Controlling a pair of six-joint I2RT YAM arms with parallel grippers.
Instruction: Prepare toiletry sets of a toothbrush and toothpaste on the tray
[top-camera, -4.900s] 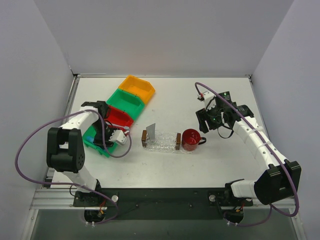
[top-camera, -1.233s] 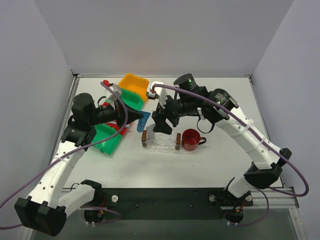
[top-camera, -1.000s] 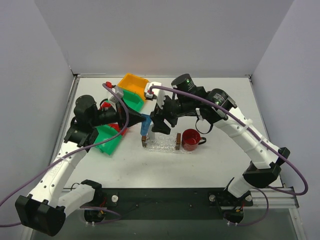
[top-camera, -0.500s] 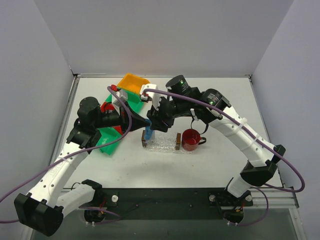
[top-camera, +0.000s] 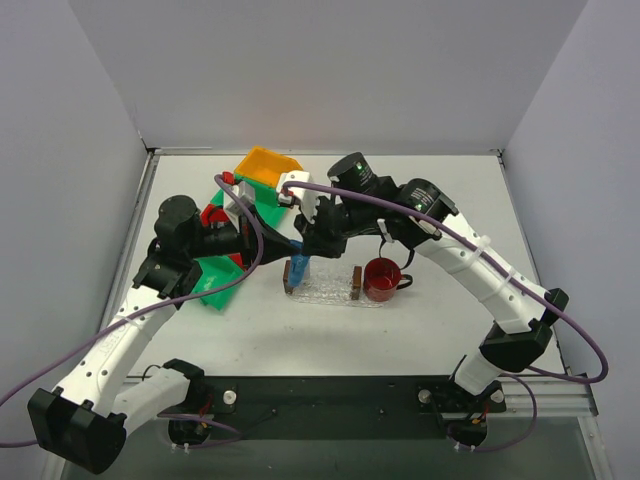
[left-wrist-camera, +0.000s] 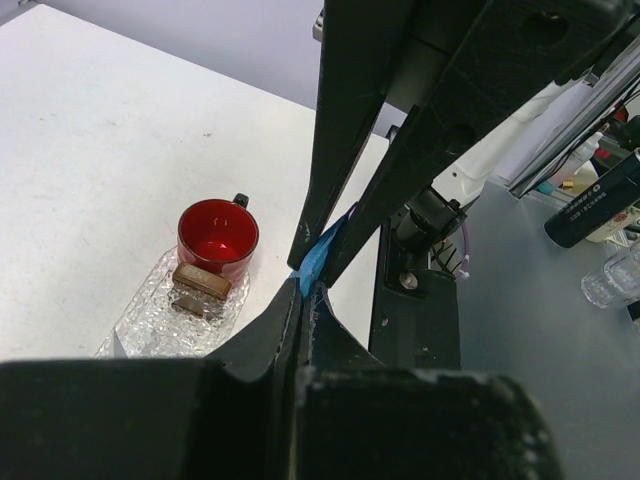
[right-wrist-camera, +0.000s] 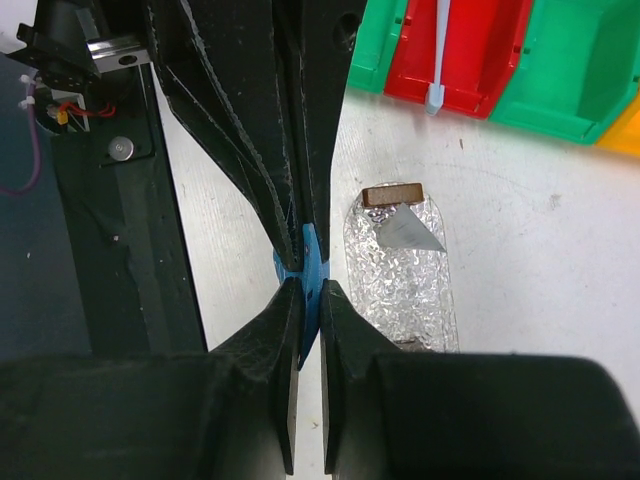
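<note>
Gripper fingers (right-wrist-camera: 232, 120) hide part of the blue toothpaste tube (right-wrist-camera: 310, 262).

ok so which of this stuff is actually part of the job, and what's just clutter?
Job: blue tube, pinched by left pincer and right pincer; silver tube on the tray; toothbrush in the red bin.
Clutter: cup beside the tray; orange bin; green bins.

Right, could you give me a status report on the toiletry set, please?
Left gripper and right gripper both shut on the blue toothpaste, near the tray. Silver toothpaste lies on tray; toothbrush in red bin. Nothing seen in the way.
</note>
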